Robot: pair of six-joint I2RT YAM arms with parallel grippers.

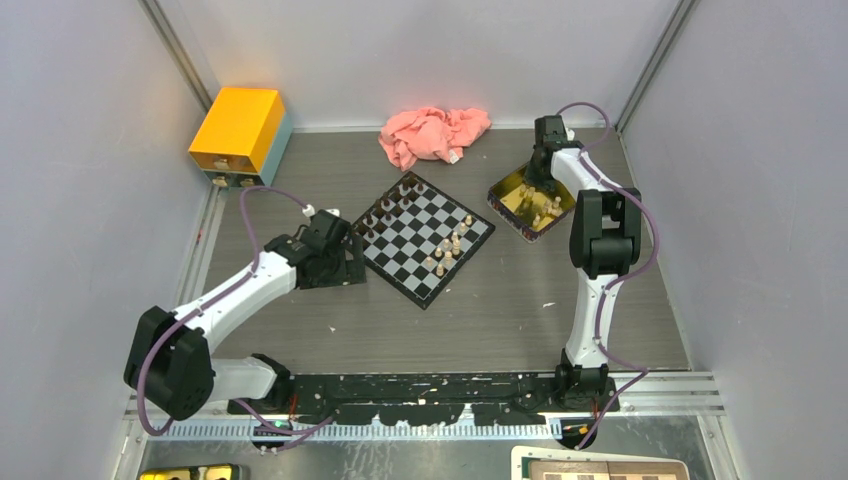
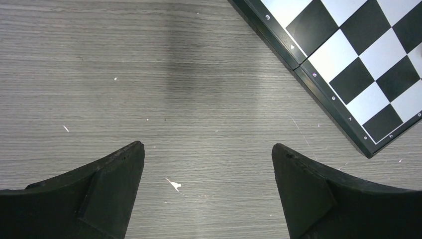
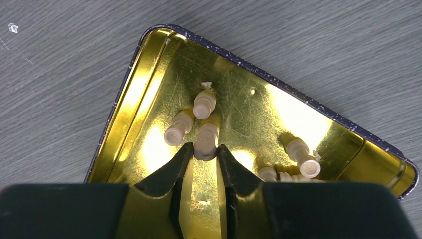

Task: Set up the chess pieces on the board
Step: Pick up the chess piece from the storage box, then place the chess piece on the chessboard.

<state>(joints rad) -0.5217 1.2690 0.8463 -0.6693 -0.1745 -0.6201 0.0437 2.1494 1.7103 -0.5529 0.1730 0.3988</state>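
The black-and-grey board (image 1: pixel 415 215) lies mid-table, turned like a diamond. Dark brown pieces (image 1: pixel 385 208) stand along its far-left edge, pale pieces (image 1: pixel 450 245) near its right side. My left gripper (image 1: pixel 350 262) hovers open and empty over bare table just left of the board; the left wrist view shows the gripper (image 2: pixel 208 152) and the board's corner (image 2: pixel 358 55). My right gripper (image 1: pixel 537 188) reaches into a gold tin tray (image 1: pixel 512 185). In the right wrist view the gripper (image 3: pixel 205 152) is shut on a pale piece (image 3: pixel 206 135) lying in the tray (image 3: pixel 119 114), among other pale pieces (image 3: pixel 179 128).
A pink cloth (image 1: pixel 435 133) lies at the back behind the board. A yellow box (image 1: pixel 240 125) stands at the back left. A brown-and-cream board in a white frame (image 1: pixel 600 468) sits below the near edge. More pale pieces (image 3: pixel 302 157) lie at the tray's right.
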